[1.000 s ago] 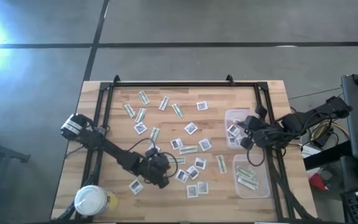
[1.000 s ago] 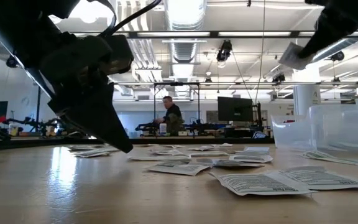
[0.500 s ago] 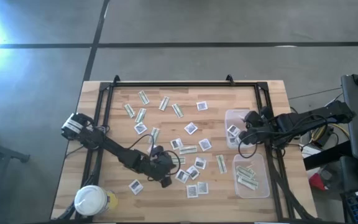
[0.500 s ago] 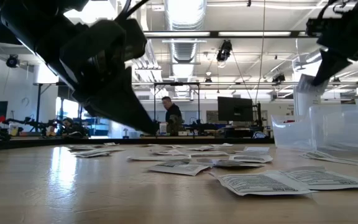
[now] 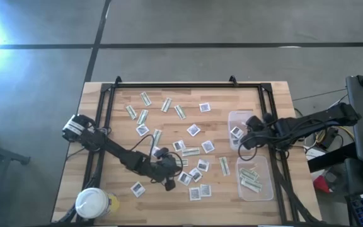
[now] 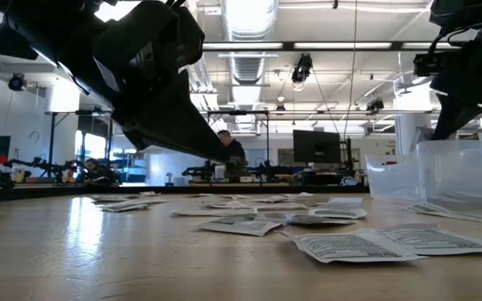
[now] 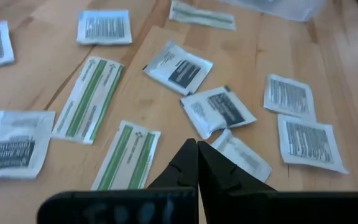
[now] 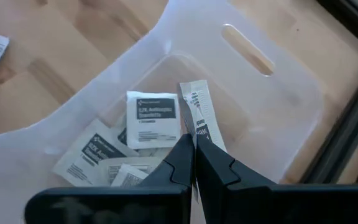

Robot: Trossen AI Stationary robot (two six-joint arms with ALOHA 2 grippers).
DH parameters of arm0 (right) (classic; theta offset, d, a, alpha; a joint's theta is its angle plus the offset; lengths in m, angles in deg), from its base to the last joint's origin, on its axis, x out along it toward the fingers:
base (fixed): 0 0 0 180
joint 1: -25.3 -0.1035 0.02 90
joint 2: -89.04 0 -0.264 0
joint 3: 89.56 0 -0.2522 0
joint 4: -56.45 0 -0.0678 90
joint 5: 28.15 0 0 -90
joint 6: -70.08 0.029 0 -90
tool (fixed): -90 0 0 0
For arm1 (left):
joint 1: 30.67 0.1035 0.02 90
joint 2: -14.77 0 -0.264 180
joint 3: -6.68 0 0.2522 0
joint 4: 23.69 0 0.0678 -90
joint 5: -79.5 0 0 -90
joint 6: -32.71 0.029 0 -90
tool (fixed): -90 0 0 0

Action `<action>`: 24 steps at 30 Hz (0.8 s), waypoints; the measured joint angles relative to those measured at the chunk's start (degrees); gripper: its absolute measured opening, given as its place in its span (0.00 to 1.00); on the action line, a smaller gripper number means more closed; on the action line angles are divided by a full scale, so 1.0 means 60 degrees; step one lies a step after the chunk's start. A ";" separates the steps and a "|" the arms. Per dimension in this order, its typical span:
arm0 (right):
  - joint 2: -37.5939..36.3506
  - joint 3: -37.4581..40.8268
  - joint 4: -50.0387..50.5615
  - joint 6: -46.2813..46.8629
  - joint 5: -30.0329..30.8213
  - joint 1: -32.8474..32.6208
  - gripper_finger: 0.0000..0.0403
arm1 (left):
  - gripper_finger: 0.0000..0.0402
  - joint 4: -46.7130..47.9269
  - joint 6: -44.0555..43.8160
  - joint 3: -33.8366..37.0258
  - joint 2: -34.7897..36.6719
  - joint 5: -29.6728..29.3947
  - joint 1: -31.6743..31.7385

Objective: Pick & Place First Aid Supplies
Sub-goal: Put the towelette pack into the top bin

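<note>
Right gripper (image 5: 242, 142) now lower, over far tub, having carried white packet (image 8: 199, 121) in from above; packet now inside tub. Left gripper (image 5: 171, 185) shifted along table toward tub, over scattered packets (image 5: 194, 175).

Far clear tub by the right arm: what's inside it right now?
The tub holds several square white packets. The right end effector is shut on one more packet above them, covering part of the pile.

My own fingers (image 8: 188, 163) covered the lower end of the packet (image 8: 199, 118) upright in the tub (image 8: 272, 106), the print on the scattered packets (image 5: 193, 130) was too small to read, and my left arm hid some beneath it.
</note>
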 joint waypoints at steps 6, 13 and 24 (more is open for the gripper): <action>0.0245 0.0224 -0.0527 -0.0012 -0.0208 0.0036 0.02 | 0.00 -0.0333 0.0631 0.0000 0.0000 0.0002 0.0012; 0.0670 0.0284 -0.0625 0.0000 -0.0250 0.0033 0.02 | 0.00 -0.0413 0.1139 0.0000 0.0000 0.0007 0.0128; 0.1359 0.0284 -0.0755 0.0004 -0.0265 0.0033 0.02 | 0.00 -0.0427 0.1265 -0.0244 0.0000 0.0051 0.0332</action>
